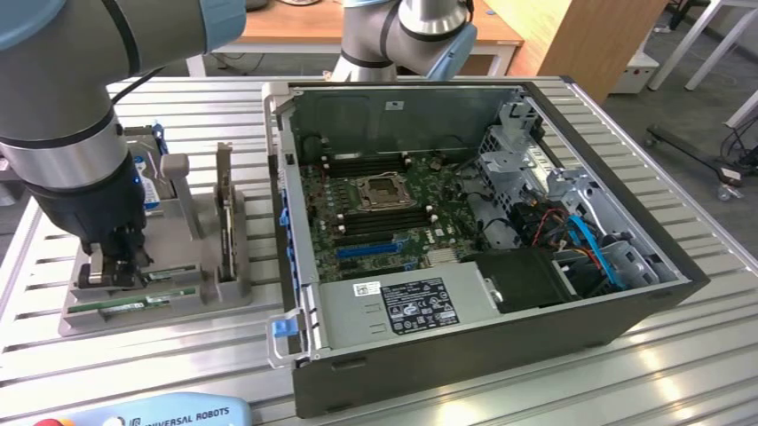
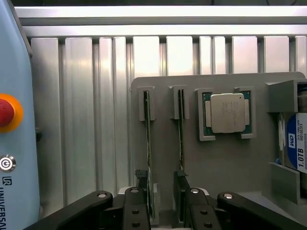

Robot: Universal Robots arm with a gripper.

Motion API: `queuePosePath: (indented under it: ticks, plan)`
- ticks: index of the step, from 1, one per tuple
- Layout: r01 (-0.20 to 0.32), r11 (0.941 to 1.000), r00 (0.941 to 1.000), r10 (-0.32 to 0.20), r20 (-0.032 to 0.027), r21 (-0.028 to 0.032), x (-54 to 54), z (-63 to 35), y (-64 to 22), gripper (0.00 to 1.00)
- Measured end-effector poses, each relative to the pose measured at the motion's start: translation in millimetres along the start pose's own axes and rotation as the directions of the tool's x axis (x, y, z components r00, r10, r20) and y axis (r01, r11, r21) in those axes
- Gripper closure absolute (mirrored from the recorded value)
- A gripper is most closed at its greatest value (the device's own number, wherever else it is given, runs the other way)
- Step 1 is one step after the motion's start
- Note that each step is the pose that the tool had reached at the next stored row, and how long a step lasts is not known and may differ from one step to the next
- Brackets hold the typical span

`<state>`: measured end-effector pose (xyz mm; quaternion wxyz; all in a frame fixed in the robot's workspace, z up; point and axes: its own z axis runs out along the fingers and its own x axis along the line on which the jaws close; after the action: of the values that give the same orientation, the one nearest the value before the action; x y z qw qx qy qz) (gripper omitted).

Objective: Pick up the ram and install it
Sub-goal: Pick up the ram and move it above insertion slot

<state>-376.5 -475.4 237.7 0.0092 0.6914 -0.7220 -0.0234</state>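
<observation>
Gripper [image 2: 160, 196] jaws stand apart, clamping nothing, low over the grey holder [image 2: 230, 163]. I see the ram [image 2: 148, 139] on edge in its slot, running lengthwise between them, hard by one finger, the stick farther from the processor [image 2: 227, 113].

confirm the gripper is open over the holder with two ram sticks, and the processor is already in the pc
Wrong on the processor: the wrist view shows it lying in the holder, beside the two ram sticks, not in the pc. The gripper is open over the holder.
</observation>
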Motion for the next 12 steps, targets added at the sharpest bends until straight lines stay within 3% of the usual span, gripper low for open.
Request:
queuePosePath:
  ticks: [12]
  plan:
    - [0.0,1.0,1.0,0.0,0.0,0.0,0.4,8.9,-0.5,0.64]
